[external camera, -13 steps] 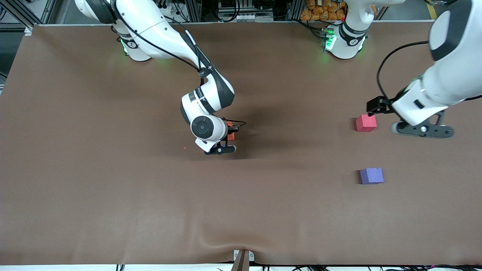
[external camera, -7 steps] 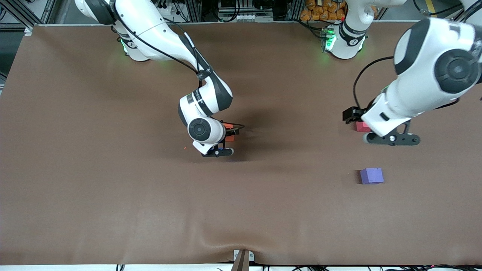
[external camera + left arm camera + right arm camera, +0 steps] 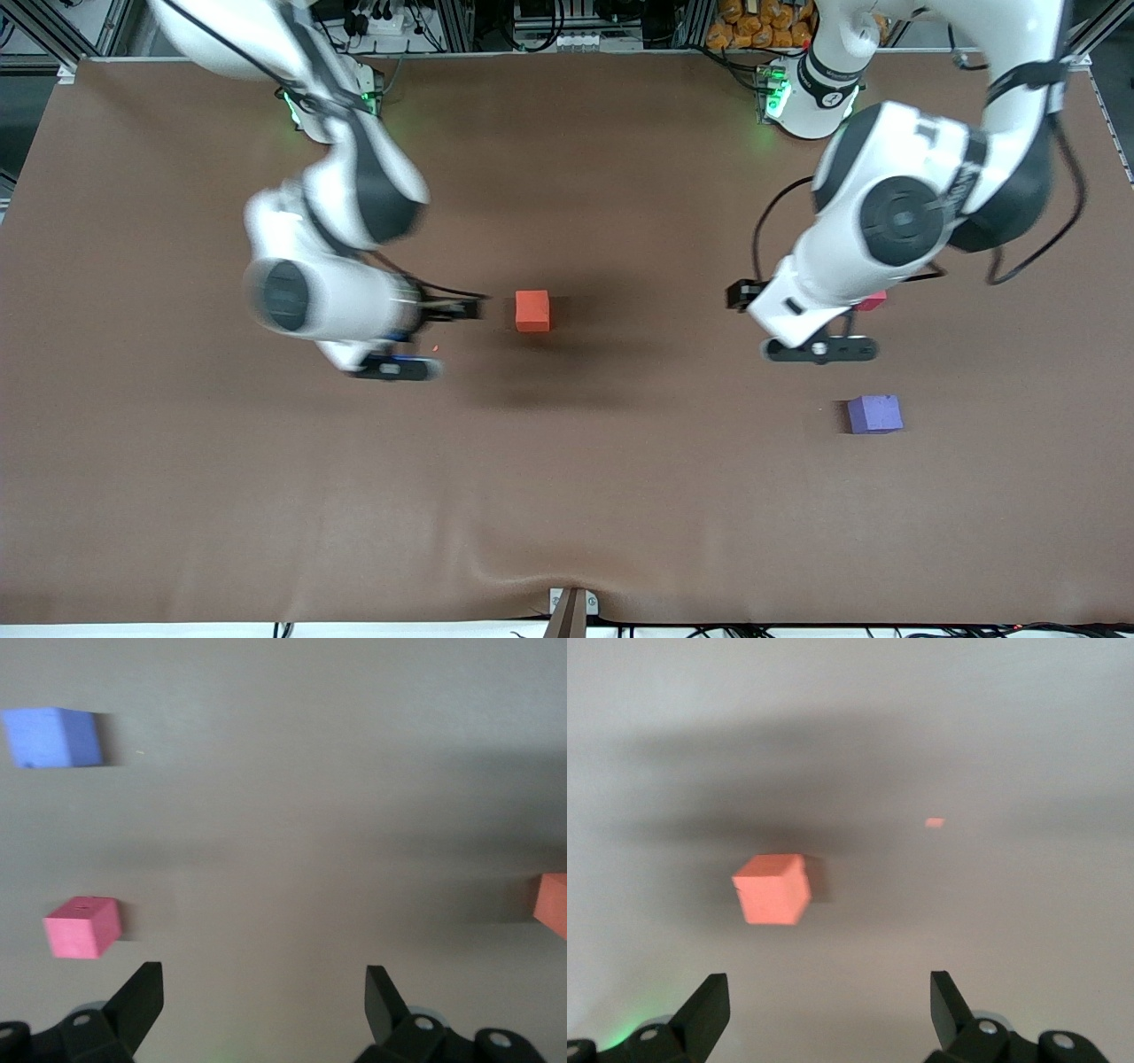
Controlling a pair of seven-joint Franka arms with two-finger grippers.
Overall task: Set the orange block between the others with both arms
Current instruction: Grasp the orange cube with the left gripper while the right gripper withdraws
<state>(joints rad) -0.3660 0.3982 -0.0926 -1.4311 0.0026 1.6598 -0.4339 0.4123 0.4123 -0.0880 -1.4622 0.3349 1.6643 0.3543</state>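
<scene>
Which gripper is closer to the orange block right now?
Right. The right gripper, open and empty, is up in the air just off the orange block, toward the right arm's end. The left gripper, also open, is over the table by the pinkish-red cube, much farther away.

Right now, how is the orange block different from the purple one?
The orange block is bright orange and sits mid-table; the purple block is purple-blue and sits toward the left arm's end. The orange block lies farther from the front camera than the purple block. Both are same-sized cubes resting free on the table.
</scene>
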